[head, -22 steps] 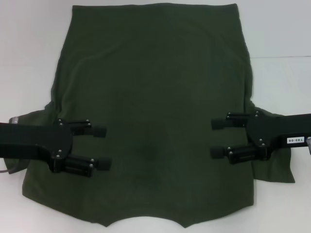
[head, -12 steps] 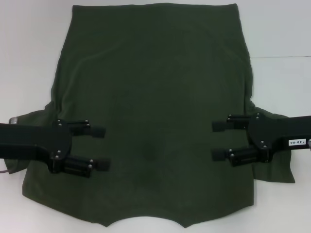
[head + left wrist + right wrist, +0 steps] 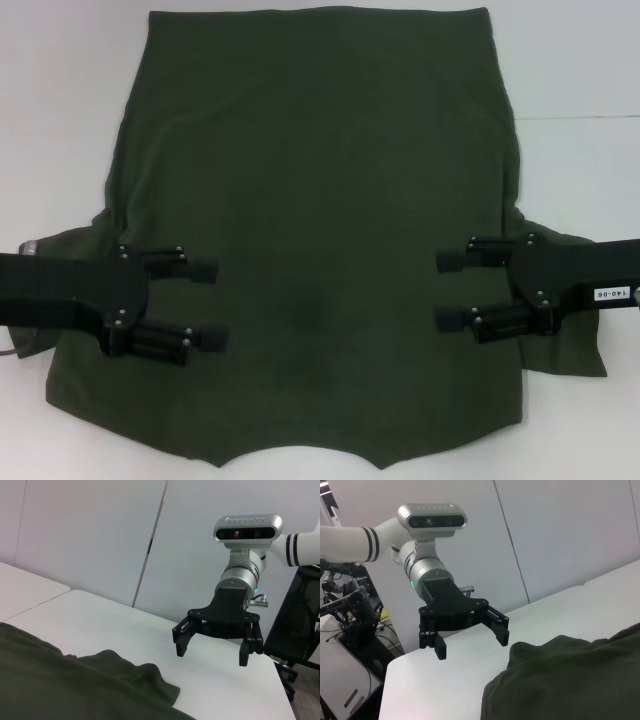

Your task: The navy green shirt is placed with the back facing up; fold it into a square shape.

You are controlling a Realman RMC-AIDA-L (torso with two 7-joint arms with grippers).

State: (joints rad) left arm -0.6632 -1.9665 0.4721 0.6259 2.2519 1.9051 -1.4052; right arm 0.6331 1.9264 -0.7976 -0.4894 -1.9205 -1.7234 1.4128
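Note:
The navy green shirt (image 3: 320, 230) lies spread flat on the white table (image 3: 60, 100), plain side up, with its neckline at the near edge and its hem far away. My left gripper (image 3: 210, 304) is over the shirt's left side beside the left sleeve. It is open, fingers pointing inward and holding nothing. My right gripper (image 3: 445, 290) mirrors it over the right side by the right sleeve, also open and empty. The left wrist view shows the right gripper (image 3: 212, 652) above bare table past the shirt (image 3: 75, 685). The right wrist view shows the left gripper (image 3: 471, 645) beyond a sleeve edge (image 3: 570, 680).
White tabletop (image 3: 580, 80) surrounds the shirt on both sides. A seam in the table (image 3: 575, 118) runs on the right. Off the table there is a dark chair (image 3: 300, 630) in the left wrist view and a stand with cables (image 3: 350, 630) in the right wrist view.
The right gripper has shifted a few pixels toward the near edge. The left gripper and the shirt have hardly moved.

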